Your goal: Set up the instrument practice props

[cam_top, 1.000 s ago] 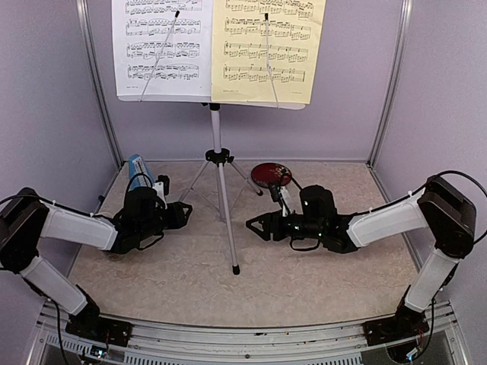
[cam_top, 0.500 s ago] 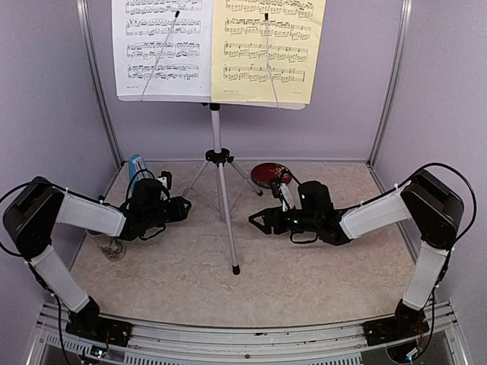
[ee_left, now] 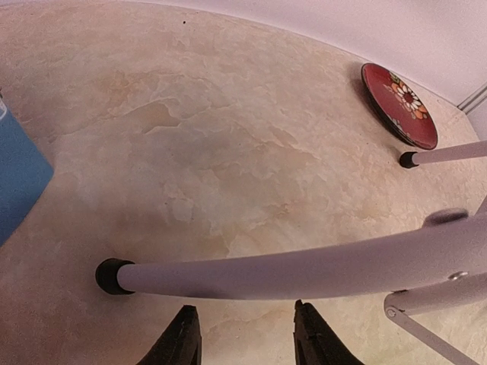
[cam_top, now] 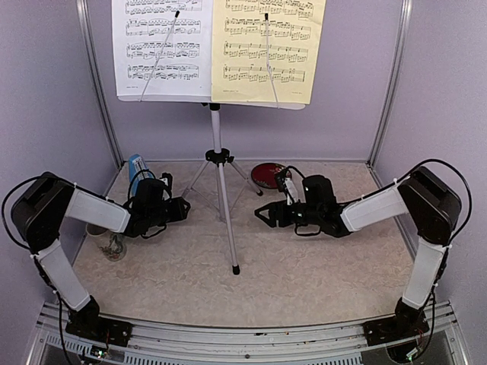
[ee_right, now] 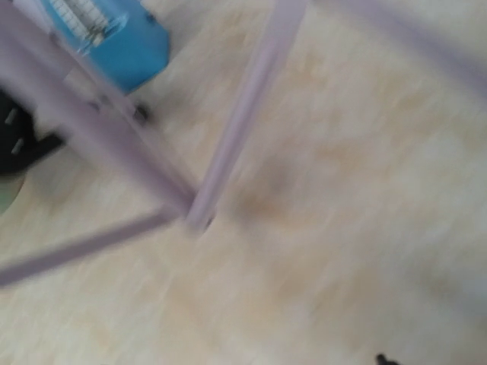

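Beige marbled table (cam_top: pixel 304 281) runs back between lilac walls, and nearest on it is the front black rubber foot (cam_top: pixel 235 269) of the silver tripod carrying the music stand (cam_top: pixel 216 133). A little further in, both arms reach toward the tripod from either side. The left claw (ee_left: pixel 242 306) is partly spread and holds nothing, with one tripod leg (ee_left: pixel 304 266) crossing just beyond its fingertips (ee_left: pixel 183 334). The right claw (cam_top: pixel 260 216) sits near the opposite leg; its wrist view is smeared but it stands wide open.

The main risk, as I judge it, is a sideways knock on a leg: the stand is tall and carries its load at the top, so a push low down could skid a foot or tip it. The white patterned mug (cam_top: pixel 112 245) lies under the left forearm and could be clipped by a low elbow. The small blue pyramid metronome (cam_top: pixel 137 169) stands just behind the left wrist, where a backward swing would topple it. The red round plate (cam_top: pixel 268 175) is near the right claw. Farthest up, the white music sheet (cam_top: pixel 162 49) and yellow music sheet (cam_top: pixel 266 49) rest side by side under thin wire arms, and a jolt could slide them off
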`<state>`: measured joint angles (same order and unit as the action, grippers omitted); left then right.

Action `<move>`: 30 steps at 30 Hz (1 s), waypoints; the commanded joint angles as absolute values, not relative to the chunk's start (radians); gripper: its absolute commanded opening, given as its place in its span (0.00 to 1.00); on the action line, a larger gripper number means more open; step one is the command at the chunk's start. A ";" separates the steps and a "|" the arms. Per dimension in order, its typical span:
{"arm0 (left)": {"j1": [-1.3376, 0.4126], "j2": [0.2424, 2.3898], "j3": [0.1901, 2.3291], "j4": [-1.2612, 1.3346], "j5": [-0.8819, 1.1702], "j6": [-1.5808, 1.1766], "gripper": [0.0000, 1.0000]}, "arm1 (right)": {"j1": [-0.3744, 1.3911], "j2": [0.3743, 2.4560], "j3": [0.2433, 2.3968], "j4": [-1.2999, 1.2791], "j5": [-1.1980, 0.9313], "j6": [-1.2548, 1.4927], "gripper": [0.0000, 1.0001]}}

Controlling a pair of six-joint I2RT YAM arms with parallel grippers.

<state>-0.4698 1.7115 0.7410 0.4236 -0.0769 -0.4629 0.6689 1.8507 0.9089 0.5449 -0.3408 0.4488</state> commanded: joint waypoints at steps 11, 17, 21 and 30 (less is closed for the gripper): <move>-0.453 1.767 0.824 0.392 -0.103 -0.433 0.42 | 0.903 1.830 0.809 0.685 -0.344 0.615 0.85; -0.448 1.783 0.855 0.372 -0.101 -0.412 0.42 | 0.938 1.910 0.841 0.718 -0.320 0.638 0.79; -0.441 1.797 0.872 0.369 -0.098 -0.409 0.41 | 0.943 1.954 0.852 0.732 -0.271 0.656 0.72; -0.431 1.833 0.924 0.369 -0.072 -0.417 0.41 | 0.973 2.011 0.928 0.665 -0.149 0.625 0.53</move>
